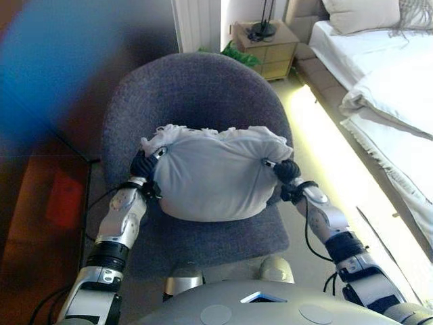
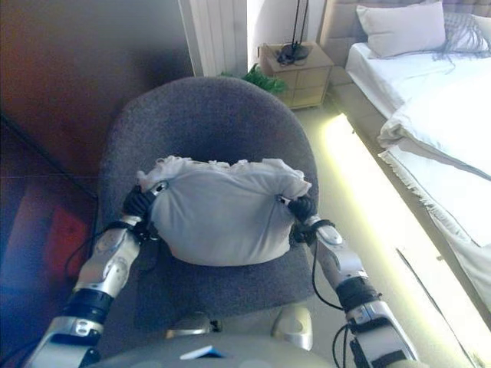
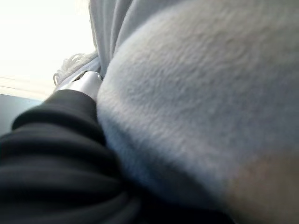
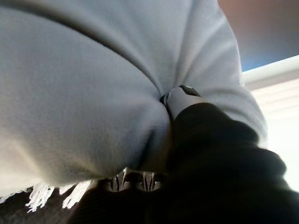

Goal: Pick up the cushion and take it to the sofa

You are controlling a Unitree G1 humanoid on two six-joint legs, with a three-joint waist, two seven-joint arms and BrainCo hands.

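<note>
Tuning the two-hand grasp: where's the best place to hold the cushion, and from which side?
Judging by its wide, soft shape, squeeze the cushion at its two short ends, left hand from its left, right hand from its right, as now over the grey chair.

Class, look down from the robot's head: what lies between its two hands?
The pale cushion fills the stretch between the left hand and right hand, above the grey chair; both eye views show it.
</note>
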